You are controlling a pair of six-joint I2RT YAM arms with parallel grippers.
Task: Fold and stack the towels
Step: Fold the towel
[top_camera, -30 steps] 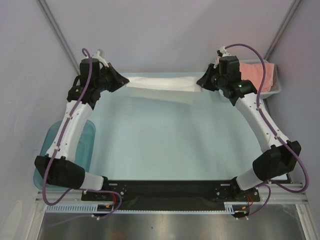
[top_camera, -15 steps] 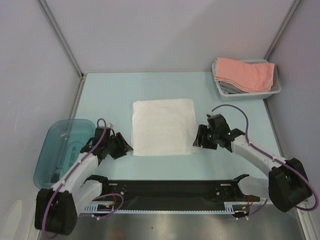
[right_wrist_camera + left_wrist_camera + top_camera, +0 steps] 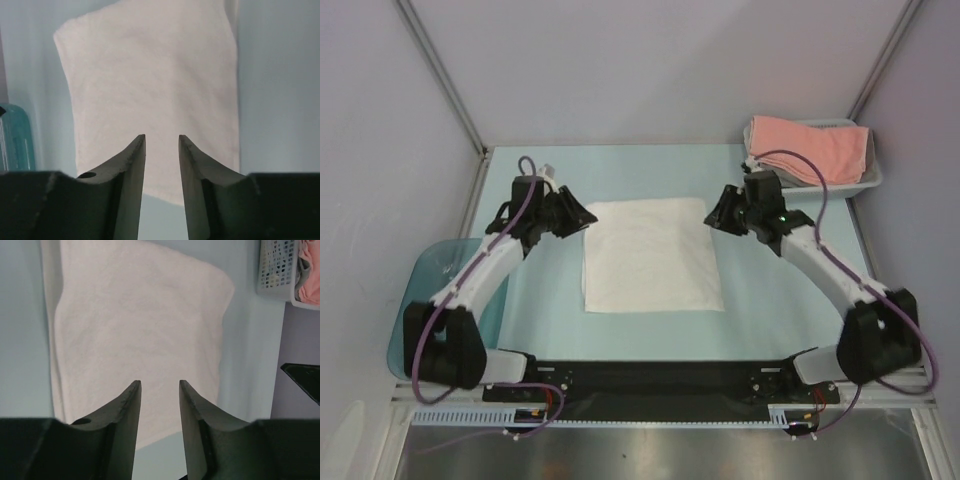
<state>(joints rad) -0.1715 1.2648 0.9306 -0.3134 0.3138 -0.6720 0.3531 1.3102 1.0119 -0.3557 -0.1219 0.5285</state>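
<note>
The left gripper (image 3: pixel 582 215) has its jaws apart with nothing between them, and so does the right gripper (image 3: pixel 712 215). They face each other across the upper middle of the frame. Each tip sits just beside an upper corner of the white towel (image 3: pixel 650 255), left arm at the upper-left corner and right arm at the upper-right, so neither is clearly nearer. The towel lies flat and spreads down-frame from both tips; it looks close to square, with no clear long axis. I judge the next fold starts from those two corners. The pale table (image 3: pixel 650 170) is bare around it. A mesh basket (image 3: pixel 868 183) holding a salmon-pink towel (image 3: pixel 810 145) over a grey towel (image 3: pixel 780 178) sits upper right, and a teal tub (image 3: pixel 425 295) lower left.
</note>
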